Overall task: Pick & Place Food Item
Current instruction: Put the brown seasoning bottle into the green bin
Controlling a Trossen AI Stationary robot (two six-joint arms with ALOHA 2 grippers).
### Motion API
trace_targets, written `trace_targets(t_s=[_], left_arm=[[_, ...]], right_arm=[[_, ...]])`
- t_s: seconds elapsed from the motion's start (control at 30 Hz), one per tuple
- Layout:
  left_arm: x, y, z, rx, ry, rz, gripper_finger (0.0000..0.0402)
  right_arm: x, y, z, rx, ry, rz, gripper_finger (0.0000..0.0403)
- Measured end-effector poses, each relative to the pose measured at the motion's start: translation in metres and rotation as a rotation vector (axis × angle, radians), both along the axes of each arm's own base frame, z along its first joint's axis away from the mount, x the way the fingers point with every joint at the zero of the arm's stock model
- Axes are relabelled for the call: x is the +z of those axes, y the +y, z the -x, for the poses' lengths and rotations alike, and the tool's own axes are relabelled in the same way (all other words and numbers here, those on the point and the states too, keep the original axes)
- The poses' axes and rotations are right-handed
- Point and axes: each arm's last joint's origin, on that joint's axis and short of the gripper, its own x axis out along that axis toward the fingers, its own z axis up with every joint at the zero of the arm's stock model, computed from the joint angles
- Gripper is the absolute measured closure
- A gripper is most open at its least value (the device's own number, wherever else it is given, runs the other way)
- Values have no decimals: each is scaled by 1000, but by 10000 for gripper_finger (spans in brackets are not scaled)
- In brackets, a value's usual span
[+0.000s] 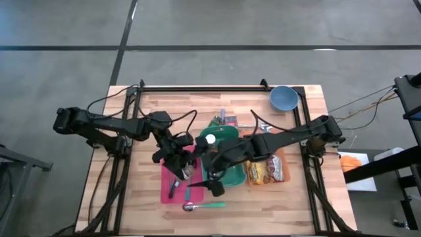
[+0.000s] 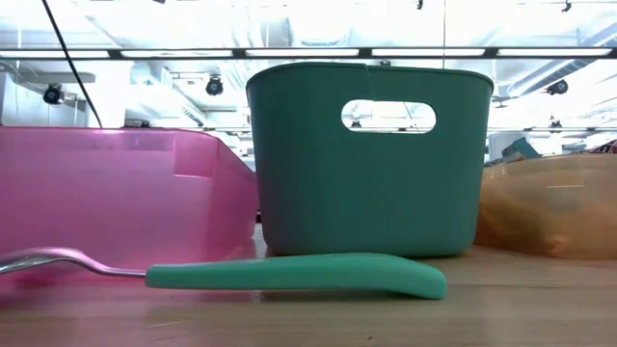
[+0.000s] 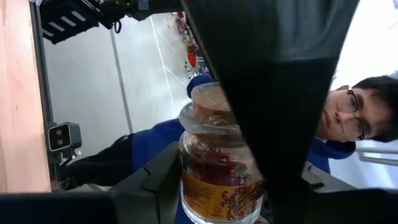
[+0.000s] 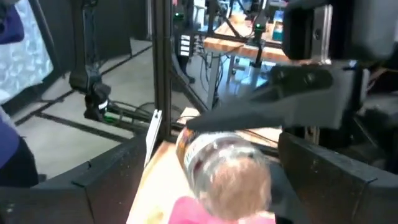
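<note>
A glass jar (image 3: 214,165) with a tan lid and a yellow label hangs above the pink tray (image 1: 172,191), with my left gripper (image 1: 184,168) shut on it. The jar lies about level, its lid (image 4: 239,183) turned toward my right gripper (image 1: 206,172). My right gripper (image 4: 221,182) is open. Its two fingers (image 4: 106,180) stand on either side of the jar's lid end, and I see no touch. A green bin (image 1: 227,172) stands beside the pink tray. Neither gripper shows in the low view. My left gripper pinches the jar's glass body (image 3: 244,177) between its two fingers, below the neck. The fingers (image 3: 280,93) come in level from the table's left and lie across the jar. The jar is lifted clear of the pink tray, on its side.
An orange tray (image 1: 266,172) with food packets lies right of the green bin (image 2: 366,164). A green-handled spoon (image 1: 204,207) lies near the front edge, a blue bowl (image 1: 284,97) at the far right. A person (image 3: 348,118) sits beyond the table.
</note>
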Motion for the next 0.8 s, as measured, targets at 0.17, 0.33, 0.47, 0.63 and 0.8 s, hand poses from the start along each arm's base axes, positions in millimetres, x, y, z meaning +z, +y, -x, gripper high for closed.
trace_targets(t_s=[0.17, 0.33, 0.47, 0.63, 0.8], left_arm=[[5, -1, 0, -12, -54, 7, 229], [6, -2, 0, -19, -60, 11, 229], [6, -3, 0, -20, -69, 9, 229], [7, -3, 0, -23, -70, 10, 229], [7, -3, 0, -28, -75, 8, 229]], right_arm=[[2, 0, -7, 33, 57, 5, 99], [9, 0, -8, 35, 54, 7, 164], [15, 0, -8, 36, 63, 9, 200], [15, 1, -8, 42, 82, 2, 211], [15, 1, -8, 44, 84, 1, 213]])
